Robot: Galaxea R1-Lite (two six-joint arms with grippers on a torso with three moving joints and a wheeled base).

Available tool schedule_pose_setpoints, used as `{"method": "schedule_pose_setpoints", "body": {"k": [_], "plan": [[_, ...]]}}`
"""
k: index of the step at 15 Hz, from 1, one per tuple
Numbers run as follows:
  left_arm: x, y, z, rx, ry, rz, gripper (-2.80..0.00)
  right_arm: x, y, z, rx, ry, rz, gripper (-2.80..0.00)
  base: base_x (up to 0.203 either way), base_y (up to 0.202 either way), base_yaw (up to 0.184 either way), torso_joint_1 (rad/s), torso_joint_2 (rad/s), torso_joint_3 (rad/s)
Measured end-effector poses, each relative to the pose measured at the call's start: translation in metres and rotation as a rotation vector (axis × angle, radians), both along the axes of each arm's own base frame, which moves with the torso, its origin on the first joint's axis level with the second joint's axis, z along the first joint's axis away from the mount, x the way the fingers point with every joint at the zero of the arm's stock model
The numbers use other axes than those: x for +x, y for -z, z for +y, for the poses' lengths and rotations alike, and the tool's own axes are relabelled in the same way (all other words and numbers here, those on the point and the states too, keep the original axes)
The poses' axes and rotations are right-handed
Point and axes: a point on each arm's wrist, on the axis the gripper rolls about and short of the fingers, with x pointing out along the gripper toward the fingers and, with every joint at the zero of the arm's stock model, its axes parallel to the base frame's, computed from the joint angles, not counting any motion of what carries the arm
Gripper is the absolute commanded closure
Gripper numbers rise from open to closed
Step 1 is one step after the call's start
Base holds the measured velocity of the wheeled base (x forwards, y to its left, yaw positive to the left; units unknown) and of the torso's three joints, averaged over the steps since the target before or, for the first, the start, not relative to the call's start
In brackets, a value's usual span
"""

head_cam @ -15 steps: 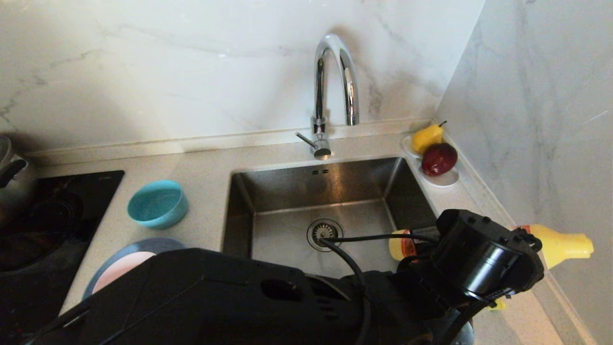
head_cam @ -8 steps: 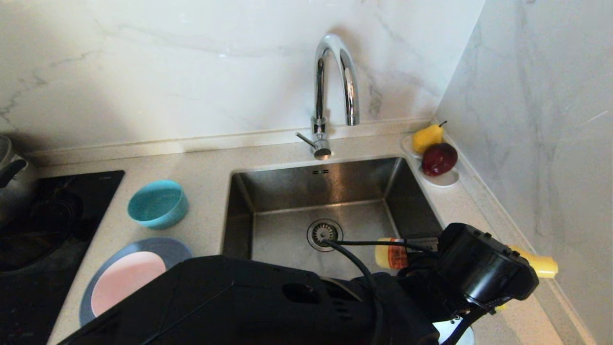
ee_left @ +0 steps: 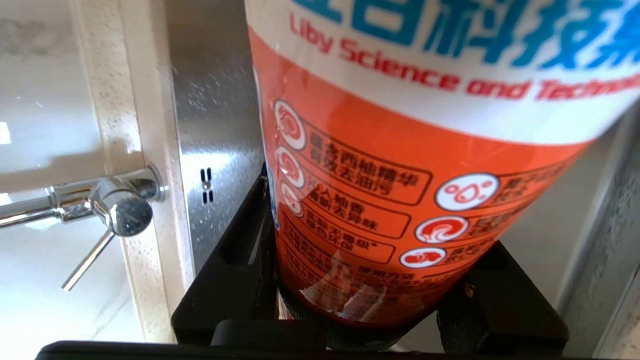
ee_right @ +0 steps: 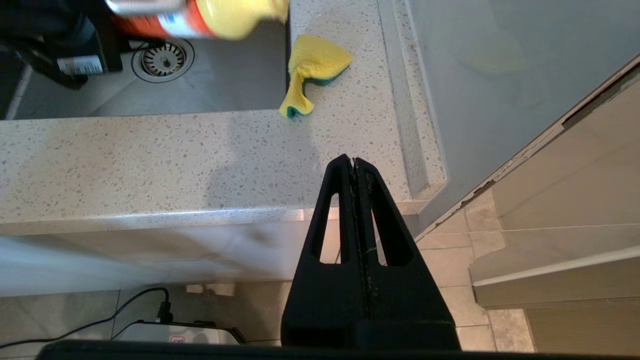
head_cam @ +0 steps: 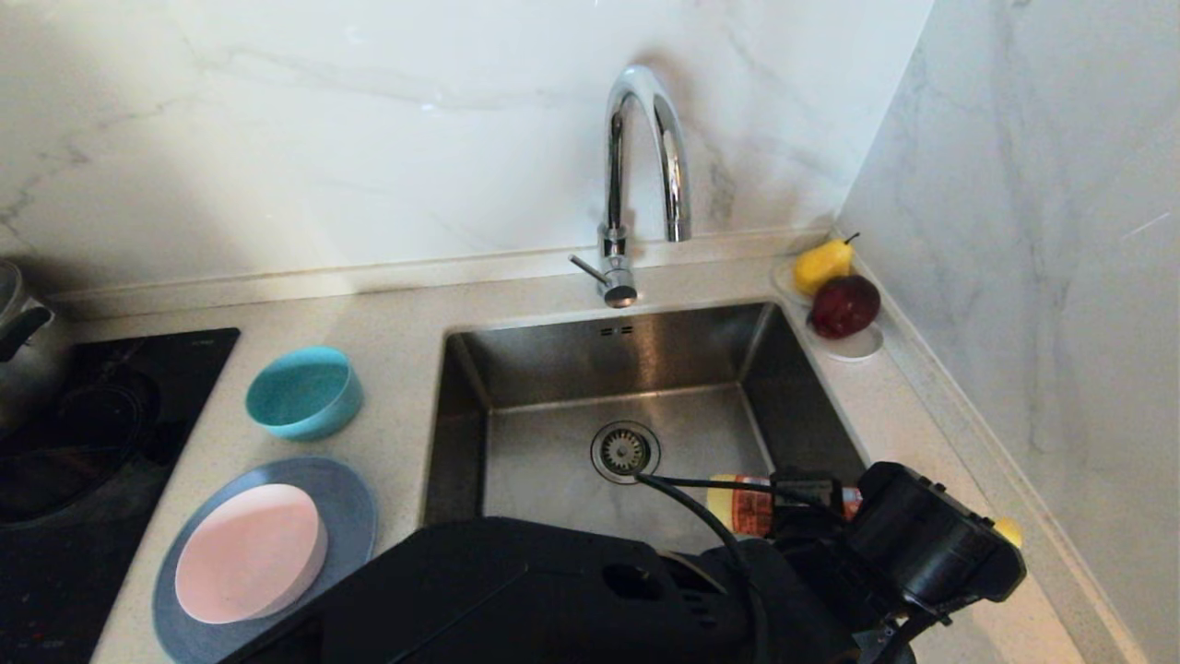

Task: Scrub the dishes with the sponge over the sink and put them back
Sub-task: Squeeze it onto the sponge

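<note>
My left gripper (ee_left: 360, 285) is shut on a yellow detergent bottle with an orange label (ee_left: 400, 150). It holds the bottle (head_cam: 749, 504) lying nearly level over the near right part of the sink (head_cam: 590, 355). The yellow and green sponge (ee_right: 312, 65) lies crumpled on the counter at the sink's near right corner; the arm hides it in the head view. A pink bowl (head_cam: 249, 553) sits on the grey-blue plate (head_cam: 355, 516) left of the sink, with the teal bowl (head_cam: 304, 392) behind them. My right gripper (ee_right: 353, 162) is shut and empty, parked in front of the counter's edge.
The chrome faucet (head_cam: 636, 184) arches over the sink's back edge. A white dish with a pear and an apple (head_cam: 853, 346) stands at the back right by the wall. A black cooktop (head_cam: 92, 415) and a pot (head_cam: 18, 341) are at the far left.
My left arm has drawn back toward the near edge and sunk, tipping the bottle from raised to nearly level. The pink bowl now shows in full, and most of the plate.
</note>
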Motion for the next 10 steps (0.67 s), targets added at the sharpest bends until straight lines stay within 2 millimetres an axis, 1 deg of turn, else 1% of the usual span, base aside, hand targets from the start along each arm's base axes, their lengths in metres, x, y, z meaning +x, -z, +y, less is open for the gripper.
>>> {"method": "schedule_pose_setpoints", "body": {"k": [4,10], "plan": [[0.0017,0.0099,-0.0021,0.062,-0.038,-0.004,0.00,0.0000,0.0000,0.0000,0.000,0.000,0.000,0.00,0.000,0.000,0.000,0.000,0.00,0.000],[0.0013,0.0133,-0.0083,0.125,-0.083,-0.023,0.00,0.0000,0.0000,0.0000,0.000,0.000,0.000,0.00,0.000,0.000,0.000,0.000,0.00,0.000]]}}
